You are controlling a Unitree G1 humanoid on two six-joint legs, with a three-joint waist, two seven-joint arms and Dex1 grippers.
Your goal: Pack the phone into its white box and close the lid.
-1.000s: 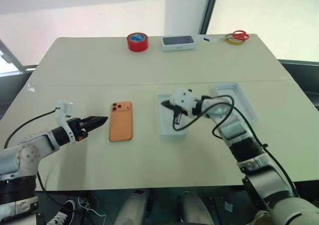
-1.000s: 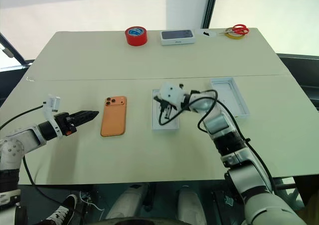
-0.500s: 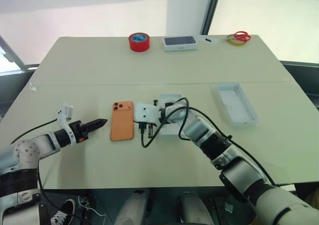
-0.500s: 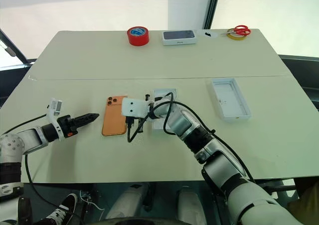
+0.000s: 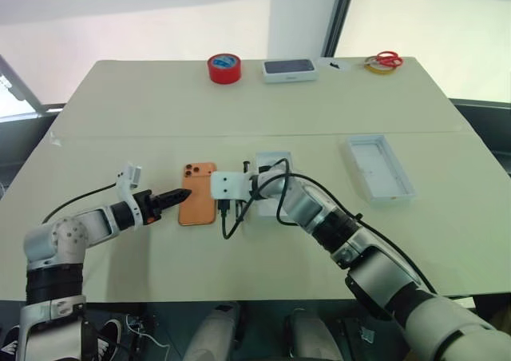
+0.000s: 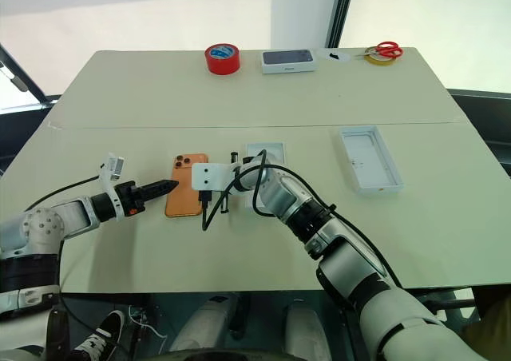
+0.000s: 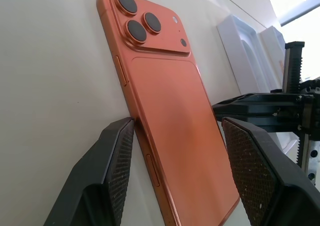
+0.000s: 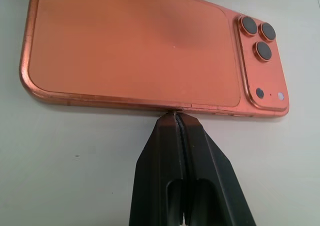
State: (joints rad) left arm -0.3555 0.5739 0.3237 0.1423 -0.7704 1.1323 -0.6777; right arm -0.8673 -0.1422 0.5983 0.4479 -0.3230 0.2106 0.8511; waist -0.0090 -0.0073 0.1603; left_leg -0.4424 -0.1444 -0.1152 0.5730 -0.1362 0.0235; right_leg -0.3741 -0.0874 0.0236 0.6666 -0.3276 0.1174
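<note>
The phone (image 5: pixel 196 204) lies flat and face-down on the worktop (image 5: pixel 239 105), its orange back up, a little to the robot's left of centre. Its long axis runs away from the robot, with the camera cluster at the far end, in the far-left corner.

Both arms close on it from opposite long sides. The left pincer (image 7: pixel 175 181) is released, its two pads spread part-way, narrower than the phone's width: in the left wrist view one pad appears at the phone's near long edge and the other over its far long edge, so the phone's near end appears between them. The left pincer points across the phone towards the robot's right.

The right pincer (image 8: pixel 176 117) is clenched with nothing in it, its joined tips pressed against, or just beside, the middle of the phone's right-hand long edge. It looks set to brace or nudge the phone sideways while the left pincer grips across the short width.

The white box (image 5: pixel 271 163) lies just right of the phone, partly behind the right wrist. The lid (image 5: pixel 380 166) lies well apart, further right, open side up. Packing has not begun.
</note>
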